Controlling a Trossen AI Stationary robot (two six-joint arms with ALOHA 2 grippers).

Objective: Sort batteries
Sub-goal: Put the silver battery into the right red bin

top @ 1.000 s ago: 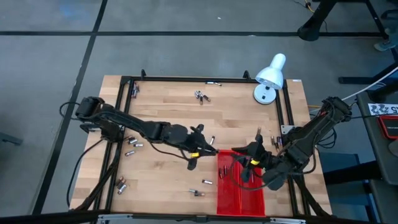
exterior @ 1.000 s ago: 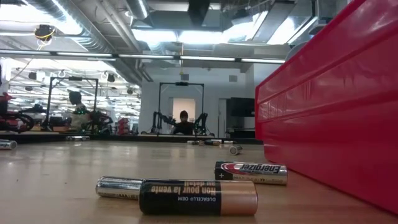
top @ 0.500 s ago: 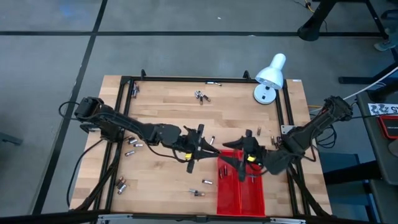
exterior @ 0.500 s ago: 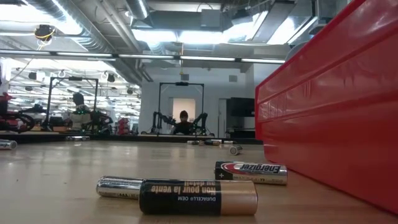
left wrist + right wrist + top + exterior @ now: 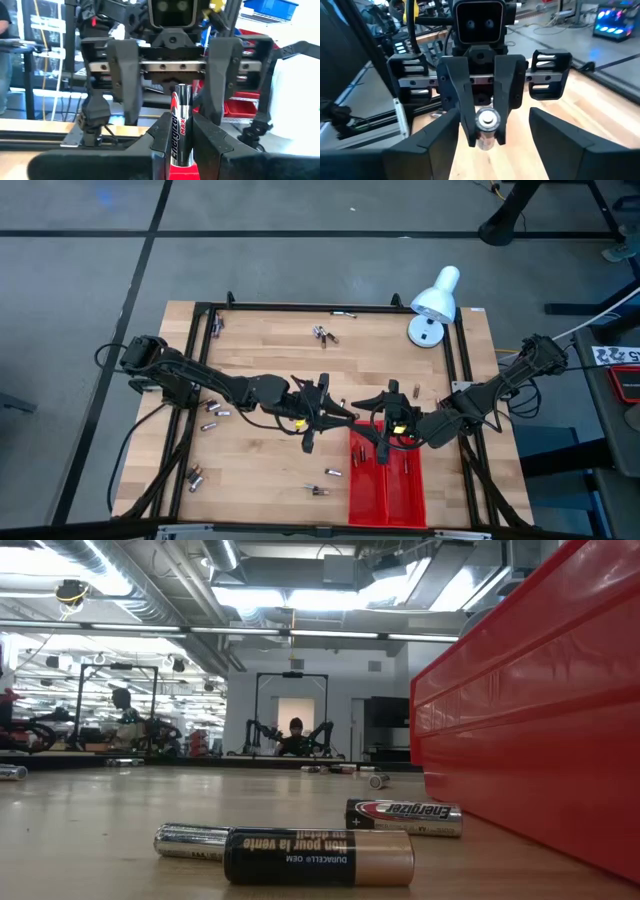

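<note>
Pinching a red-and-silver cell (image 5: 179, 131) between its fingers (image 5: 159, 135), the left hand (image 5: 322, 408) holds it upright near the middle of the table (image 5: 270, 330), facing the right hand (image 5: 385, 418). In the left wrist view the cell stands between the two dark fingers, its silver cap uppermost, with the right hand's fingers spread wide straight ahead of it. In the right wrist view the same cell (image 5: 487, 125) shows end-on, clamped in the left hand (image 5: 484, 131), and the right hand's own fingers (image 5: 555, 135) stand apart on either side, gripping nothing. The right hand sits just beside the left hand, the two nearly tip to tip but not touching, over the far edge of the red tray (image 5: 362, 490).

Other batteries lie scattered on the table: a small cluster (image 5: 323, 334) well beyond the left hand toward the far rail, a few (image 5: 211, 414) back along the left arm, two (image 5: 195, 476) near the left front corner, and three more (image 5: 326, 482) just beside the tray. In the low view three of them lie close to the camera: a black-and-copper one (image 5: 318, 857), a silver one (image 5: 190, 840) touching behind it, and a black-and-silver one (image 5: 403, 817) next to the tray wall (image 5: 530, 710). A white lamp (image 5: 434, 304) stands at the far right corner.
</note>
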